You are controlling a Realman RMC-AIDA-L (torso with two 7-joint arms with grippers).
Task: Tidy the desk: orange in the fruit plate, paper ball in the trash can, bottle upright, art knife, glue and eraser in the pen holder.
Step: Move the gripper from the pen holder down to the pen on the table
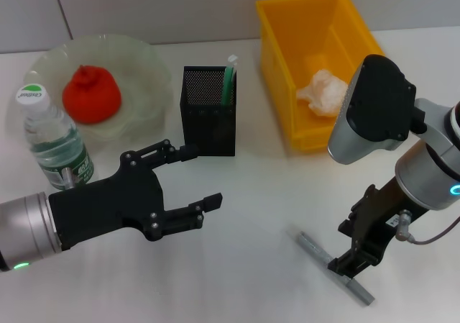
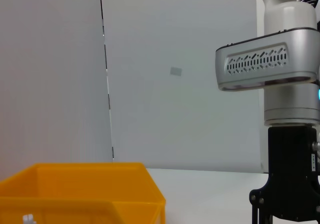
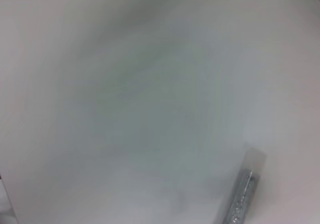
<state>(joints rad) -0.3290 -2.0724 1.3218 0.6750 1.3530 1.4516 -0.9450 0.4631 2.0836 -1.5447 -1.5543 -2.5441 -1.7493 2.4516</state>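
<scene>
A slim grey stick-shaped tool lies flat on the white desk at the front right; whether it is the art knife or the glue I cannot tell. My right gripper hovers a little above it. The same tool's end shows in the right wrist view. My left gripper hovers open and empty at the front left, before the black mesh pen holder, which holds a green item. The orange lies in the glass fruit plate. The bottle stands upright. The paper ball sits in the yellow trash can.
The yellow trash can shows low in the left wrist view, with my right arm beyond it. A grey wall runs behind the desk. The eraser is not in view.
</scene>
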